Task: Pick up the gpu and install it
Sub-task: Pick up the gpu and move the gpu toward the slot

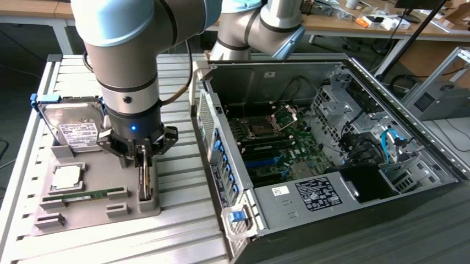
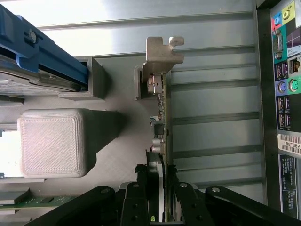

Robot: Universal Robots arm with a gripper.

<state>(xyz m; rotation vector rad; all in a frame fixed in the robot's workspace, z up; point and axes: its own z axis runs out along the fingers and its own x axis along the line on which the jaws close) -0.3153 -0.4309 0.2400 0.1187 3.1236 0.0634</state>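
The gpu (image 1: 145, 184) stands on edge in a slot at the right side of the grey holder tray (image 1: 96, 214) on the slatted table. My gripper (image 1: 142, 160) has come straight down over it. In the wrist view the gpu (image 2: 163, 110) runs away from me as a thin board, its silver end bracket (image 2: 160, 54) at the far end. My gripper (image 2: 157, 170) straddles the near part, and the black fingers (image 2: 141, 173) press against both faces of the card.
The tray also holds a silver hard drive (image 1: 70, 125) in a blue carrier, a processor (image 1: 66, 176) and a green memory stick (image 1: 85, 196). The open computer case (image 1: 242, 217) lies to the exterior view's right, its motherboard (image 1: 268, 143) exposed; its rear ports (image 2: 287, 70) show beside the tray.
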